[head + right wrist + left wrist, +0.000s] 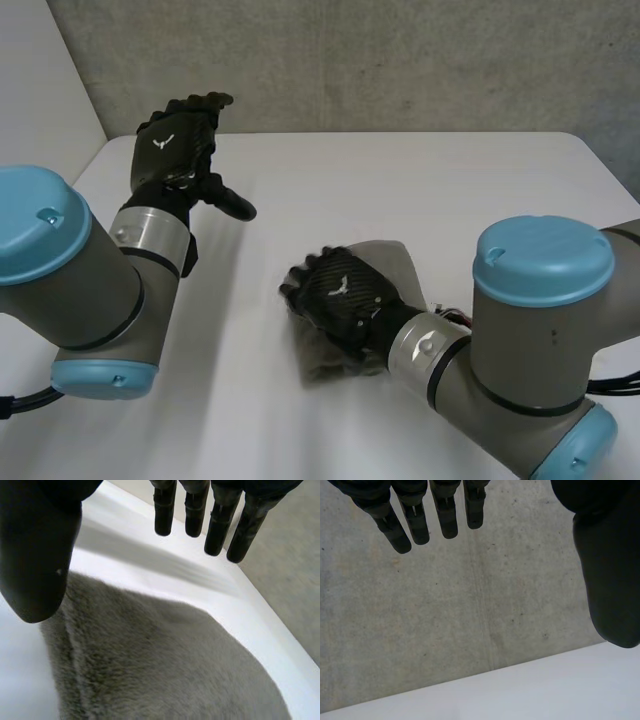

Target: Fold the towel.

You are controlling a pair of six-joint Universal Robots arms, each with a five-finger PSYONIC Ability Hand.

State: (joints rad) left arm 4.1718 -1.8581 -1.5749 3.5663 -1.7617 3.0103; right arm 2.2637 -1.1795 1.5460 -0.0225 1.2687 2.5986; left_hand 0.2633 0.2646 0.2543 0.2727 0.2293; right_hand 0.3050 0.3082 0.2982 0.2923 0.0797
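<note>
Right arm (530, 320) reaches in low from the near edge. Right hand (340, 290) sits palm down over the middle of the grey towel (395, 262), which lies on the white table (420, 180). Fingers straight, thumb apart, gripping nothing. Small white winged mark on its back, no readable writing. Farther off, left hand (175, 145) raised above the table, fingers relaxed, thumb out, empty, same mark. Concrete wall (350, 60) behind.

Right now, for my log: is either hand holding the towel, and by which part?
Nothing is held. The right hand is open over the towel; the left hand is open, raised away from it.
</note>
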